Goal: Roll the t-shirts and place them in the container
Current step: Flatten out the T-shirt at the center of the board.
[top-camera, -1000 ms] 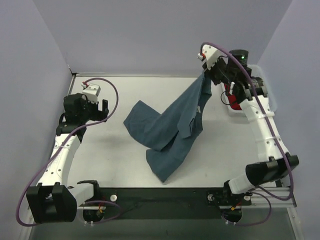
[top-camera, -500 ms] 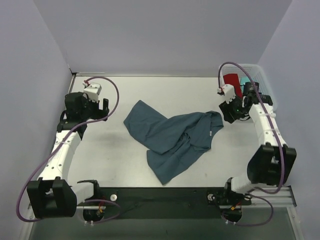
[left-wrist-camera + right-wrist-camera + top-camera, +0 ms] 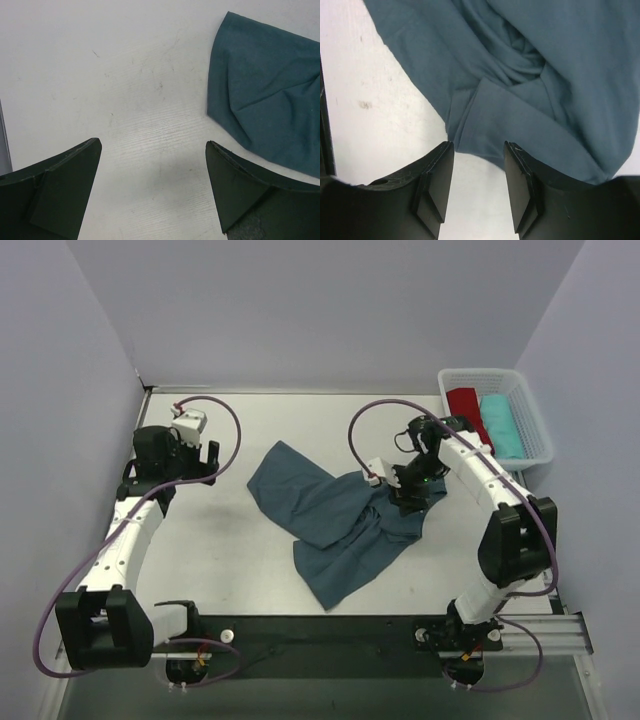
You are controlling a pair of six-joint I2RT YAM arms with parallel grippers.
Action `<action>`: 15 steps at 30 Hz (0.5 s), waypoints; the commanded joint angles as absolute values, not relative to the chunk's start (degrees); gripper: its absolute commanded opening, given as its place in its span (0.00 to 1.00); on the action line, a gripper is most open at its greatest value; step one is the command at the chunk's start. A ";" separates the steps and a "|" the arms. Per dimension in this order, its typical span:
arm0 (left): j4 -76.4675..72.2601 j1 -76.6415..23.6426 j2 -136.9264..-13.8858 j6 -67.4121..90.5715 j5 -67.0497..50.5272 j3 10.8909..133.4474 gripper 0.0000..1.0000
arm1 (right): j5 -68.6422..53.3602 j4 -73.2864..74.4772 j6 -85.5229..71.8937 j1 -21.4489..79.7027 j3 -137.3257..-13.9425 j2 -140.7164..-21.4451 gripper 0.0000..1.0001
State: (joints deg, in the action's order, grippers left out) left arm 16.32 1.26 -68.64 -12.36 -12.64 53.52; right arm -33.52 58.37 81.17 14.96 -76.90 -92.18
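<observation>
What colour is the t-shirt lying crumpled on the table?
The t-shirt is plain slate blue; the right wrist view shows it best.

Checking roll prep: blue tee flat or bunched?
Bunched. The slate-blue t-shirt lies crumpled, with overlapping folds and twisted creases plain in the right wrist view.

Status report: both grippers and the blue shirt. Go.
Left gripper open, empty, over table. Right gripper open above the blue t-shirt, nothing held. Shirt crumpled, not rolled; nothing lying on it.
</observation>
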 commanded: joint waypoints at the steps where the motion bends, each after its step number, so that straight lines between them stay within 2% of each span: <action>1: 15.91 1.41 -66.98 -13.62 -13.45 54.85 0.97 | -37.44 73.90 101.47 18.01 -85.95 -97.72 0.44; 7: 16.87 1.41 -65.22 -14.23 -13.45 53.17 0.97 | -34.11 76.02 110.03 23.29 -86.05 -102.74 0.39; 15: 19.42 2.02 -63.46 -16.00 -12.66 52.12 0.97 | -31.20 75.41 115.66 25.05 -84.55 -107.13 0.39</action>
